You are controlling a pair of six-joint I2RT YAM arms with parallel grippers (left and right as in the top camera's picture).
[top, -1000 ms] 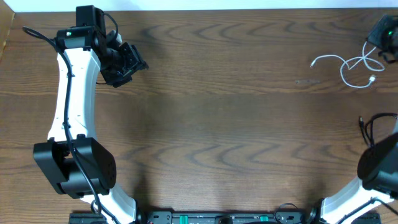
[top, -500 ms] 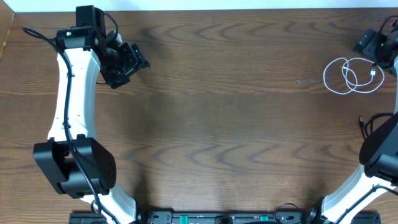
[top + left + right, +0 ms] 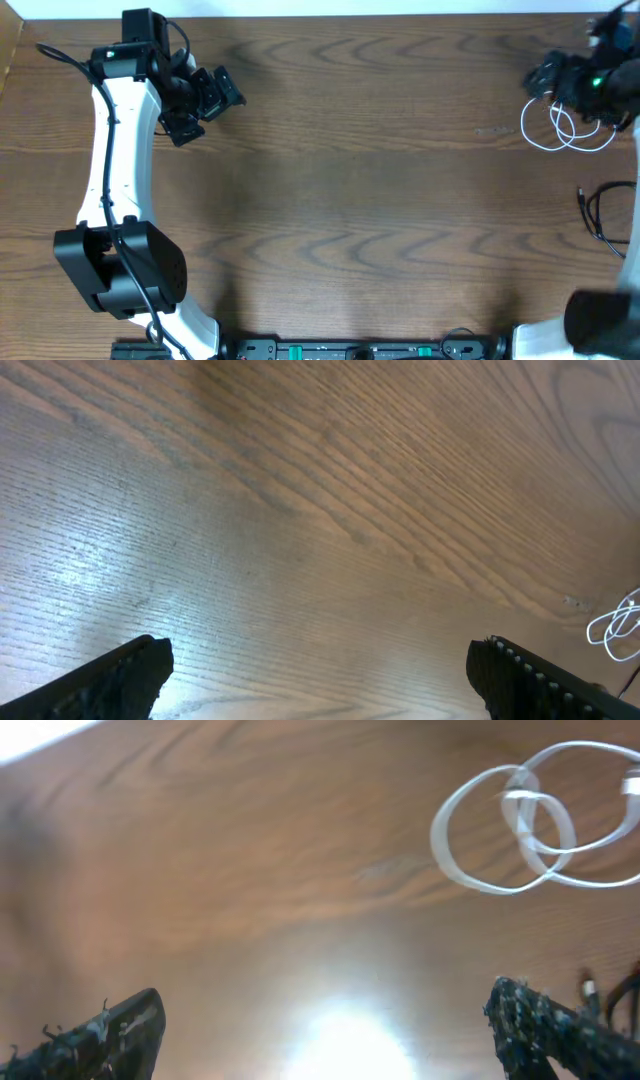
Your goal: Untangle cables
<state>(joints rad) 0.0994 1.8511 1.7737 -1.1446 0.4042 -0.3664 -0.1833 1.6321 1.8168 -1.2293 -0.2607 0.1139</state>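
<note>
The white cable lies in loose overlapping loops on the table at the far right, just below my right gripper, which hovers open and blurred over the table's back edge. In the right wrist view the white cable sits ahead and to the right of the wide-apart fingertips, with nothing between them. The black cable lies at the right edge, apart from the white one. My left gripper hangs open at the back left, far from both. In the left wrist view only bare wood shows between its fingers.
The wooden table spans the whole view. Its back edge runs along the top, and the arm bases stand at the front corners. A bit of the white cable shows far off in the left wrist view.
My right gripper opened and let go of the white cable, which went from a loose, looped tangle into rounder coils. The right gripper then moved left over it. My left gripper opened wider.
</note>
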